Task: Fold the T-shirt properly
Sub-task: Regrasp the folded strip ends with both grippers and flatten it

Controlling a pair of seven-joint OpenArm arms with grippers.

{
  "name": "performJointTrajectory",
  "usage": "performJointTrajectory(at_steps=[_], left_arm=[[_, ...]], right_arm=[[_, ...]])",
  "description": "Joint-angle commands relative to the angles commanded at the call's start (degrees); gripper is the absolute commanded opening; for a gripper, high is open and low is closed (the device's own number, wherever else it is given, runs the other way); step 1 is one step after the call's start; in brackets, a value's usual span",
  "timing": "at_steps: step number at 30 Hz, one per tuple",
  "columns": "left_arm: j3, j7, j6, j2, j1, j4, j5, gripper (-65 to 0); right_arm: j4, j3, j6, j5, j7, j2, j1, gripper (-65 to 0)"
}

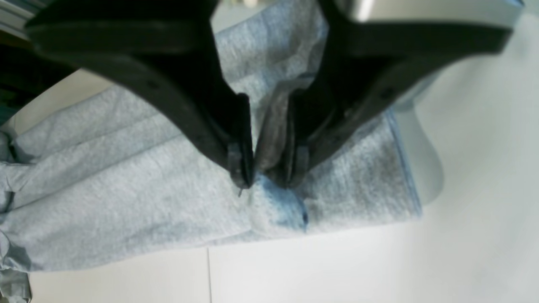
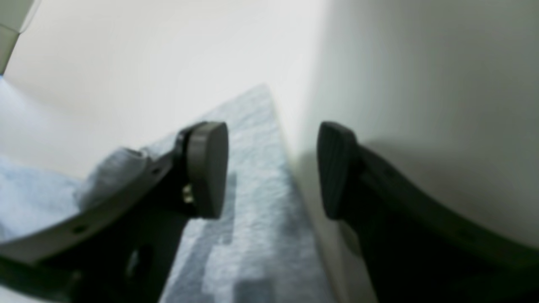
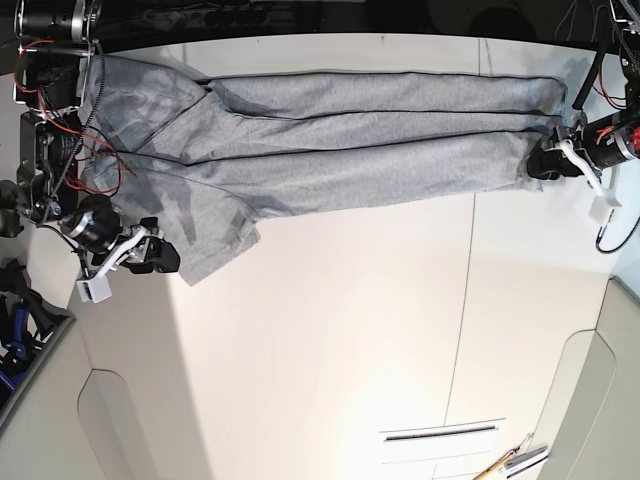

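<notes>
T-shirt (image 1: 126, 202) hem inside pinched left tool (image 1: 269, 179)

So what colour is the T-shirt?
Light heather grey; the T-shirt shows best in the base view.

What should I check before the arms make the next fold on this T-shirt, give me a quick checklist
1. Left gripper holds cloth: ok, its fingers pinch a fold of the T-shirt.
2. Right gripper has a hold: not ok, the fingers stand apart with nothing between them.
3. Right gripper near a sleeve edge: ok, cloth lies just below it.
4. Shirt flat: not ok, long creases and bunching at the sleeve end.
5. Shirt fully on the table: ok.
</notes>
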Motion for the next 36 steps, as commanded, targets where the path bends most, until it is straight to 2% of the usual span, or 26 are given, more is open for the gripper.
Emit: performJointTrajectory(at_steps=[6, 14, 15, 19, 20, 25, 27, 30, 33, 36], left_arm=[[0.0, 0.0, 0.0, 0.0, 0.0, 0.0, 0.0, -48.1], [0.0, 0.0, 0.0, 0.0, 0.0, 0.0, 0.5, -48.2], [0.0, 0.0, 0.0, 0.0, 0.0, 0.0, 0.5, -48.2], [0.0, 0.0, 0.0, 0.0, 0.0, 0.0, 0.5, -48.2], [0.0, 0.0, 0.0, 0.0, 0.0, 0.0, 0.5, -48.2], [0.0, 0.0, 0.0, 0.0, 0.0, 0.0, 0.6, -48.2], [0.0, 0.5, 0.0, 0.0, 0.0, 0.0, 0.8, -48.2], [0.0, 2.9, 0.0, 0.0, 0.0, 0.0, 0.5, -48.2], [0.0, 3.8, 0.0, -1.0, 0.0, 0.0, -2.4, -48.2], [0.0, 3.9, 0.0, -2.8, 0.0, 0.0, -2.8, -48.2]], right_arm=[[-1.0, -1.0, 0.26, -0.1, -2.2, -3.6, 0.2, -31.4], [-0.7, -1.0, 0.26, -0.1, -2.4, -7.6, 0.1, -32.9], [-0.7, -1.0, 0.24, 0.1, -2.4, -7.6, 0.1, -37.4], [-0.7, -0.9, 0.24, 0.0, -2.4, -7.5, 0.1, -63.2], [-0.7, -0.9, 0.24, 0.0, -2.4, -7.5, 0.1, -65.0], [1.0, 0.7, 0.22, 0.7, -3.6, -7.5, 0.1, -65.0], [3.5, 2.8, 0.22, 3.3, -8.3, -7.5, 0.0, -65.0], [11.3, 7.0, 0.24, 7.8, -13.5, -7.5, -3.1, -65.0], [21.3, 10.9, 0.24, 8.5, -14.8, -7.4, -8.9, -65.0], [29.7, 14.1, 0.24, 9.6, -16.0, -7.1, -15.8, -65.0]])
